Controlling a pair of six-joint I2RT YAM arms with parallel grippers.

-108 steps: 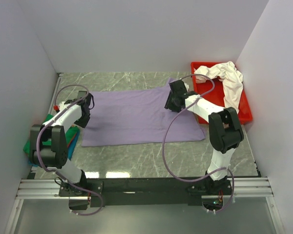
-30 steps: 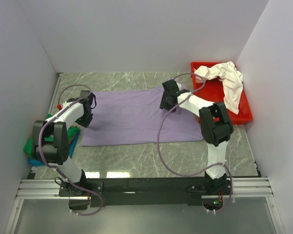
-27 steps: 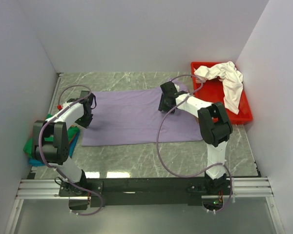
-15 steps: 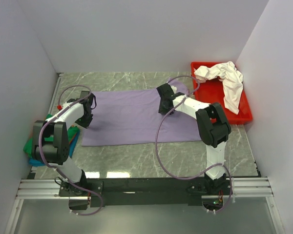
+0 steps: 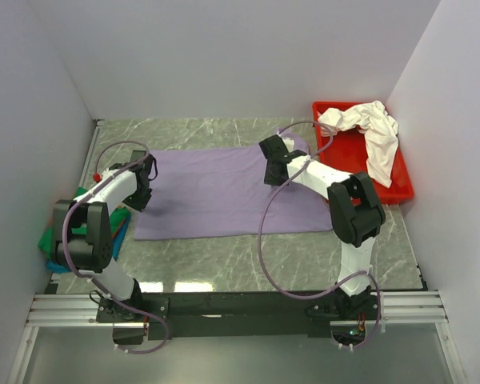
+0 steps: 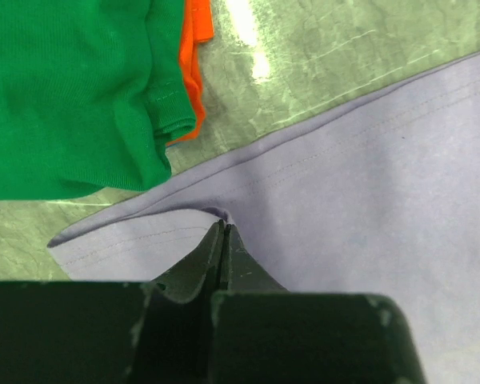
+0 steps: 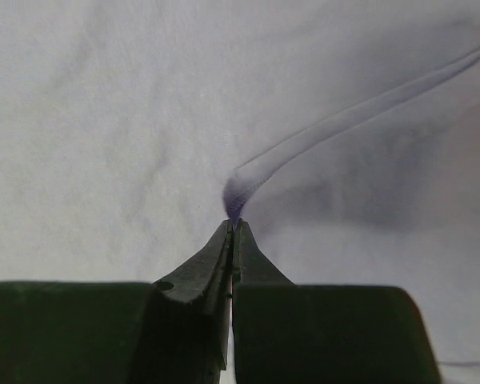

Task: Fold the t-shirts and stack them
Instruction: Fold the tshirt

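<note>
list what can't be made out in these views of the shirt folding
Top view: the left arm covers most of the folded pile; shirt count unclear.
Top view: the crumpled white shirt hides part of the red tray floor.
Right wrist view: lavender shirt fills the frame; where the right gripper pinches it is unclear.
Left wrist view: orange shirt mostly under green shirt.

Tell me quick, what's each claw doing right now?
Left claw: closed, pinching the purple shirt at its edge.
Right claw: closed, pinching a raised fold of the same shirt.
</note>
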